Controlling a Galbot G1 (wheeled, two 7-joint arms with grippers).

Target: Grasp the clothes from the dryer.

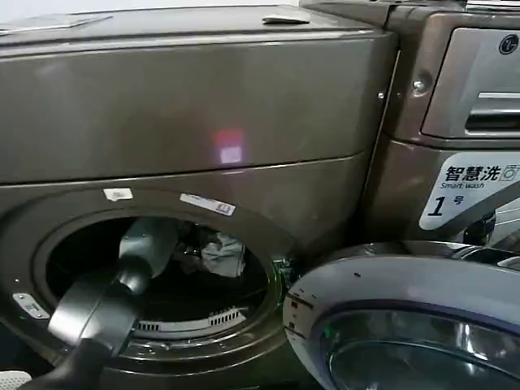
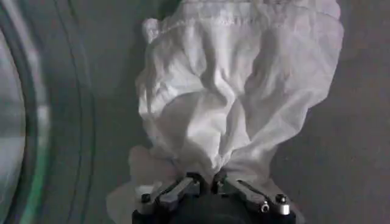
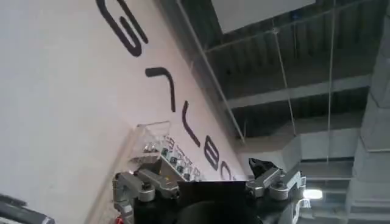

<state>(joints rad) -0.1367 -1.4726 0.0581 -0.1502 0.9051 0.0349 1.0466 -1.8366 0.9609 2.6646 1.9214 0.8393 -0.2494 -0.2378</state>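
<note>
Clothes [image 2: 237,91] lie inside the drum of the dryer [image 1: 195,114], pinched by the left pincer [image 2: 210,182], whose arm reaches through the porthole. Right pincer [image 3: 207,182] is released, pointing toward a wall and ceiling.

The head view looks forward and down from close at the dryer [image 1: 195,122], into its drum. The left wrist view sits inside that drum, right behind the left gripper [image 2: 207,181], facing the clothes [image 2: 237,91] just ahead; both views share them. The right wrist view points up past the right gripper [image 3: 207,182] toward wall and ceiling.
</note>
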